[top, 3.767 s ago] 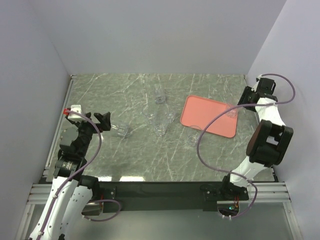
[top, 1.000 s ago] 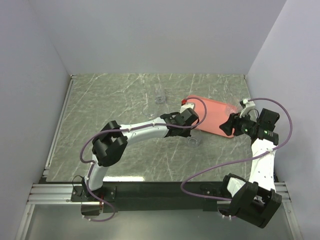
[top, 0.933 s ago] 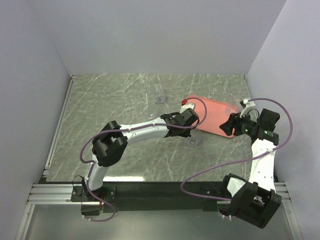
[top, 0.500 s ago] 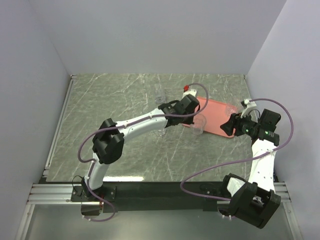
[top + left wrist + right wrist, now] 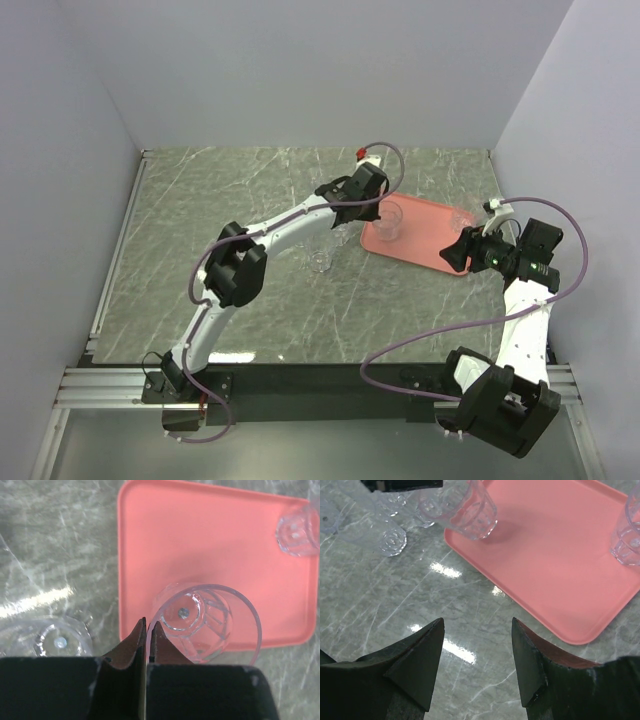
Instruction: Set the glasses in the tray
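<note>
Left gripper point(image 5: 145, 630): fingers pressed almost together, pinching the rim wall of the carried glass point(image 5: 205, 622). One finger looks to sit inside the mouth and one outside. My read is that a rim pinch keeps the fingers off the tray floor, so the base can land first.

The carried glass hangs tilted at the 9 o'clock end of the tray point(image 5: 210, 535), just inside the low rim. I cannot tell whether its base touches the pink surface. It probably needs levelling before release, or it may tip.

A second glass point(image 5: 298, 529) stands upright in the tray's 2 o'clock corner, well apart from the carried one. The floor between them is bare, so nothing blocks the set-down.

Right gripper point(image 5: 477, 665): fingers partly open and holding nothing. It hovers well above the table at the tray's 4 o'clock corner, pointing back across the tray toward the carried glass. It looks parked there, clear of the drop spot.

Loose glasses point(image 5: 320, 262) wait on the marble table point(image 5: 200, 200), at 8 to 9 o'clock from the tray. Several cluster close together and partly under the left arm point(image 5: 290, 220). One sits just beside the tray's edge point(image 5: 60, 641). These are the likeliest things to be knocked on the way out.
</note>
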`<action>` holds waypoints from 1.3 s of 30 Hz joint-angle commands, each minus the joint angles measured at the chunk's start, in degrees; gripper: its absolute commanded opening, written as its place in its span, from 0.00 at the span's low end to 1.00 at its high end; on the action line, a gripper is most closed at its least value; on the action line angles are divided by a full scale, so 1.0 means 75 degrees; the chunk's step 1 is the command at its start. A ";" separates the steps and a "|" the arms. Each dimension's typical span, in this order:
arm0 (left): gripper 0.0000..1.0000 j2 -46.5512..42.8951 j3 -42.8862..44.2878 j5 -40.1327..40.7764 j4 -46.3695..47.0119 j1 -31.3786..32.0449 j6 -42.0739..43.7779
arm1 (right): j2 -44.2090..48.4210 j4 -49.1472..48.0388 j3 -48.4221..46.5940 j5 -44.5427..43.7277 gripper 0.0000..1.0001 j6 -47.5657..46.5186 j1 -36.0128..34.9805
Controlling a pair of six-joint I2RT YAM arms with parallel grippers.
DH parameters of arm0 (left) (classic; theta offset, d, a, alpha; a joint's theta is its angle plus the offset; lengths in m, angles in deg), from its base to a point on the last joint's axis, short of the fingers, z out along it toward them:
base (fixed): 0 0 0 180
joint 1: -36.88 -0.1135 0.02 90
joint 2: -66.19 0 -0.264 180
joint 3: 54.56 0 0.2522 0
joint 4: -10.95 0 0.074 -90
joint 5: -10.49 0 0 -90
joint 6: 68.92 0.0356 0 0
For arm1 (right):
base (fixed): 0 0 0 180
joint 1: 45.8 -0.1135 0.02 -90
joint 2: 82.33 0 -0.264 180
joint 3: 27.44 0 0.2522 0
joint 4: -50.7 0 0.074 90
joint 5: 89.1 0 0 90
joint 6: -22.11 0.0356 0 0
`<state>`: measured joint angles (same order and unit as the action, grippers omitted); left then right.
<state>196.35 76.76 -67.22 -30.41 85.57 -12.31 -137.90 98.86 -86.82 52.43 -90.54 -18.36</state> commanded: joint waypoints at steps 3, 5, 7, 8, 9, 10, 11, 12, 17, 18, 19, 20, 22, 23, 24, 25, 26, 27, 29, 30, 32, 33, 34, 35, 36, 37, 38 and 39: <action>0.00 0.0233 0.0802 -0.0186 0.0890 -0.0257 0.0209 | 0.0132 0.0020 -0.0057 0.0266 0.63 -0.0097 0.0056; 0.00 0.0397 0.0907 -0.0175 0.1088 -0.0315 0.0233 | 0.0132 0.0008 -0.0057 0.0301 0.63 -0.0097 0.0068; 0.00 0.0538 0.0966 -0.0151 0.1229 -0.0386 0.0221 | 0.0144 -0.0003 -0.0046 0.0301 0.63 -0.0085 0.0068; 0.01 0.0585 0.1013 -0.0151 0.1358 -0.0409 0.0198 | 0.0144 0.0008 -0.0045 0.0302 0.63 -0.0073 0.0045; 0.00 0.0632 0.1060 -0.0174 0.1429 -0.0444 0.0186 | 0.0155 0.0008 -0.0045 0.0313 0.63 -0.0073 0.0079; 0.00 0.0760 0.1164 -0.0174 0.1534 -0.0468 0.0186 | 0.0156 -0.0003 -0.0045 0.0313 0.63 -0.0073 0.0091; 0.00 0.0819 0.1235 -0.0174 0.1581 -0.0491 0.0198 | 0.0156 -0.0004 -0.0045 0.0325 0.63 -0.0062 0.0068; 0.01 0.0878 0.1294 -0.0151 0.1651 -0.0492 0.0198 | 0.0156 0.0008 -0.0045 0.0337 0.63 -0.0061 0.0079; 0.02 0.1148 0.1446 0.0036 0.2202 -0.0503 0.0128 | 0.0144 -0.0015 -0.0046 0.0360 0.63 -0.0061 0.0103; 0.02 0.1194 0.1505 0.0106 0.2249 -0.0503 0.0127 | 0.0144 -0.0015 -0.0045 0.0349 0.63 -0.0085 0.0091; 0.02 0.1276 0.1540 0.0165 0.2319 -0.0515 0.0139 | 0.0144 -0.0004 -0.0045 0.0337 0.63 -0.0073 0.0091; 0.03 0.1300 0.1610 0.0281 0.2355 -0.0503 0.0151 | 0.0155 -0.0004 -0.0045 0.0337 0.63 -0.0062 0.0103; 0.04 0.1370 0.1634 0.0387 0.2460 -0.0515 0.0162 | 0.0179 -0.0027 -0.0022 0.0337 0.63 -0.0062 0.0103; 0.05 0.1394 0.1623 0.0458 0.2495 -0.0527 0.0162 | 0.0191 -0.0027 -0.0034 0.0337 0.63 -0.0061 0.0114; 0.07 0.1394 0.1623 0.0482 0.2530 -0.0527 0.0151 | 0.0179 -0.0039 -0.0022 0.0348 0.63 -0.0050 0.0103; 0.07 0.1429 0.1623 0.0493 0.2542 -0.0527 0.0151 | 0.0167 -0.0039 -0.0022 0.0337 0.63 -0.0061 0.0114; 0.07 0.1464 0.1657 0.0517 0.2543 -0.0527 0.0139 | 0.0167 -0.0050 -0.0022 0.0337 0.63 -0.0061 0.0115; 0.07 0.1476 0.1669 0.0563 0.2531 -0.0527 0.0127 | 0.0156 -0.0027 -0.0034 0.0348 0.63 -0.0050 0.0115; 0.07 0.1558 0.1704 0.0587 0.2507 -0.0527 0.0116 | 0.0156 -0.0027 -0.0034 0.0348 0.63 -0.0073 0.0115; 0.07 0.1570 0.1716 0.0610 0.2496 -0.0515 0.0104 | 0.0167 -0.0027 -0.0022 0.0337 0.63 -0.0073 0.0115; 0.08 0.1640 0.1751 0.0646 0.2484 -0.0527 0.0104 | 0.0191 -0.0050 -0.0022 0.0337 0.63 -0.0061 0.0103; 0.08 0.1652 0.1775 0.0657 0.2461 -0.0527 0.0104 | 0.0191 -0.0050 -0.0010 0.0325 0.63 -0.0050 0.0114; 0.08 0.1687 0.1798 0.0658 0.2461 -0.0527 0.0115 | 0.0202 -0.0062 -0.0010 0.0313 0.63 -0.0050 0.0115; 0.09 0.1710 0.1810 0.0658 0.2461 -0.0527 0.0127 | 0.0191 -0.0051 -0.0010 0.0313 0.63 -0.0061 0.0115; 0.09 0.1722 0.1822 0.0669 0.2437 -0.0527 0.0127 | 0.0202 -0.0050 -0.0010 0.0313 0.63 -0.0061 0.0115; 0.10 0.1745 0.1845 0.0704 0.2425 -0.0527 0.0127 | 0.0191 -0.0050 -0.0010 0.0313 0.63 -0.0061 0.0126; 0.10 0.1757 0.1845 0.0716 0.2414 -0.0527 0.0139 | 0.0202 -0.0050 -0.0010 0.0302 0.63 -0.0061 0.0126; 0.11 0.1769 0.1845 0.0728 0.2414 -0.0527 0.0139 | 0.0202 -0.0050 -0.0010 0.0313 0.63 -0.0050 0.0126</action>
<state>209.18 87.23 -63.05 -15.54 81.74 -11.22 -137.53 98.86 -86.82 53.94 -90.54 -17.99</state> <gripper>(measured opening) 0.108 0.634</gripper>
